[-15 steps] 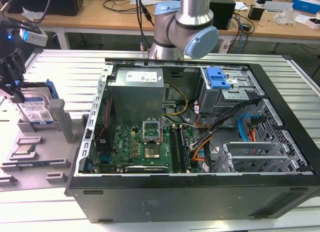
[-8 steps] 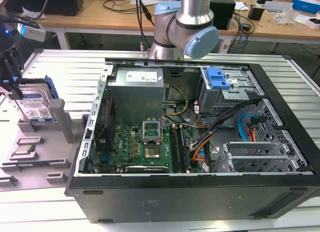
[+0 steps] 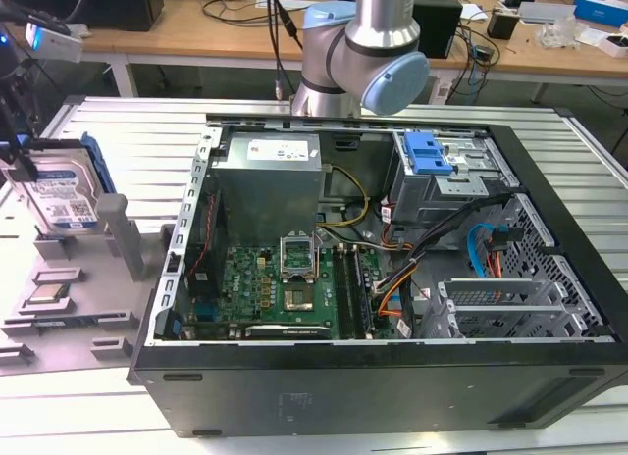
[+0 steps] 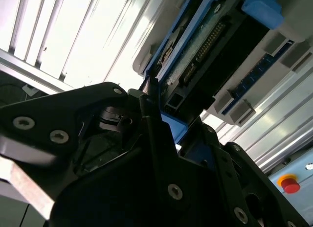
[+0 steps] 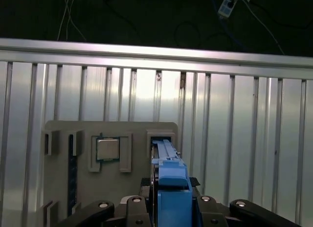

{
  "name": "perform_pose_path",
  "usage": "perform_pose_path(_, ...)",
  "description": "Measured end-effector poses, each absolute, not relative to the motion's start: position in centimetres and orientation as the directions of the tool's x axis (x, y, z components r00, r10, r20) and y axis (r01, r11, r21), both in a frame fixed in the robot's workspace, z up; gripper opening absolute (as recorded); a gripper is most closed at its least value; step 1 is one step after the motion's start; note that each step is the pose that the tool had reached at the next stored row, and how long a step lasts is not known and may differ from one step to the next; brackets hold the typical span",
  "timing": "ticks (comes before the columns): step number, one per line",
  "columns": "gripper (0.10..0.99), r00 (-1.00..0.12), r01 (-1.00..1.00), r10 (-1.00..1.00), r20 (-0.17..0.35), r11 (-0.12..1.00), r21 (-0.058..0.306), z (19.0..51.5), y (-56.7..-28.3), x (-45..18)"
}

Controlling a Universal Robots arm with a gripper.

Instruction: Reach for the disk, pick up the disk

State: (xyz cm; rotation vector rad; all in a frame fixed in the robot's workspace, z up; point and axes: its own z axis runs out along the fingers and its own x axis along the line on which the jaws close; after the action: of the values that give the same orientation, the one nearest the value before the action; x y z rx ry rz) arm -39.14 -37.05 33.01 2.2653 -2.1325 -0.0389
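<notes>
Standing upright in grey fixture (image 3: 116, 225): silver, blue-railed disk (image 3: 61, 195); tool (image 5: 170, 200) straddles it, clamped.

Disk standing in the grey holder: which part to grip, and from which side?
Probably near its top, pinching across the two broad flat faces, coming straight down. The disk stands on edge in a slot of the grey holder, so its lower part is boxed in; a blue rail runs down the narrow side edge.
</notes>
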Motion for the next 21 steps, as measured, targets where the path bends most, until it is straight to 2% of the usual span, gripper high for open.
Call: perform_pose_path(21, 0.369, 0.06, -0.997, -0.998, 0.002, -0.06, 0.041, 39.1, -36.6, -38.9)
